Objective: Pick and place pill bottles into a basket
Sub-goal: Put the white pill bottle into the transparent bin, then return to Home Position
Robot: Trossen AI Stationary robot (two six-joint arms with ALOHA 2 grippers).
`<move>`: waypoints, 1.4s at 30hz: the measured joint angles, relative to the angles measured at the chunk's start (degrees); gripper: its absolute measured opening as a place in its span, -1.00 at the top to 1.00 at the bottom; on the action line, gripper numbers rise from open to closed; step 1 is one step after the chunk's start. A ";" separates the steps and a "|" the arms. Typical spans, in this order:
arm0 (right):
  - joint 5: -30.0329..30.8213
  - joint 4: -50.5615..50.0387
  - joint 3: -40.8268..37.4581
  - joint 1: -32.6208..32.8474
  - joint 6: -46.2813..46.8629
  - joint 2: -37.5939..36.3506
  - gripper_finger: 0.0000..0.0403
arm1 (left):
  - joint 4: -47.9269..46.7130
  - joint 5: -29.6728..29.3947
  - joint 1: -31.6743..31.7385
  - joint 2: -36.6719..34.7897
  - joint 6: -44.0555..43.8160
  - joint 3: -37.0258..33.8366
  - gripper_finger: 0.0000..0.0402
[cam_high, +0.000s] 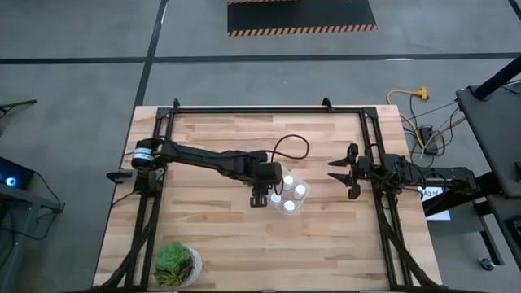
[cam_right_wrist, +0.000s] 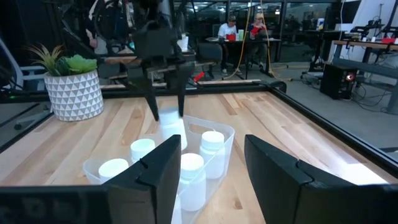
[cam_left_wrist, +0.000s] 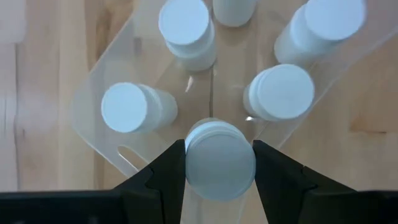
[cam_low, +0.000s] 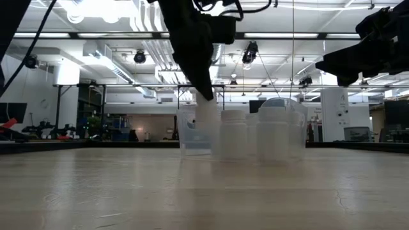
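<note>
Left gripper [cam_high: 259, 198] hung over the near-left edge of the basket [cam_left_wrist: 99, 87] at the middle of the desk [cam_high: 220, 252], its jaws clamped on the cap end of a bottle [cam_left_wrist: 220, 159]. The left wrist view looked straight down on that cap, pinched between the two fingers [cam_left_wrist: 163, 175], with the basket's clear wall directly beneath it. In the right wrist view the held bottle hung tilted just above the rim, so it seemed partly over the wall rather than fully inside.

Five other bottles already stood upright in the basket, among them one on the left [cam_left_wrist: 127, 107], one in the middle [cam_left_wrist: 278, 92] and one farther back [cam_left_wrist: 185, 26]. With six to place, I judged this the last placing step, nearly complete.

Right gripper [cam_high: 348, 172] waited at the right edge of the desk, clear of the basket, half open and empty.

The next move would call for carrying the bottle a little farther inward, over a free spot between the standing ones, lowering it until it sat on the basket floor, then opening the jaws and lifting straight up. The risk was knocking a neighbour, or setting the bottle down on the wall.

A potted plant [cam_high: 177, 264] sat at the near-left corner, well apart.
</note>
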 joint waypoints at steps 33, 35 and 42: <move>0.00 -0.01 0.00 0.00 -0.05 0.02 0.17 | -4.08 0.02 0.20 4.29 -0.13 -0.57 -0.07; 0.00 -0.01 0.00 0.00 0.03 0.02 0.17 | -4.03 0.02 0.20 3.61 -0.13 -0.57 -0.08; 0.00 0.03 0.00 0.00 -0.05 0.00 0.17 | -3.11 0.04 0.17 -1.17 0.45 -0.02 -0.09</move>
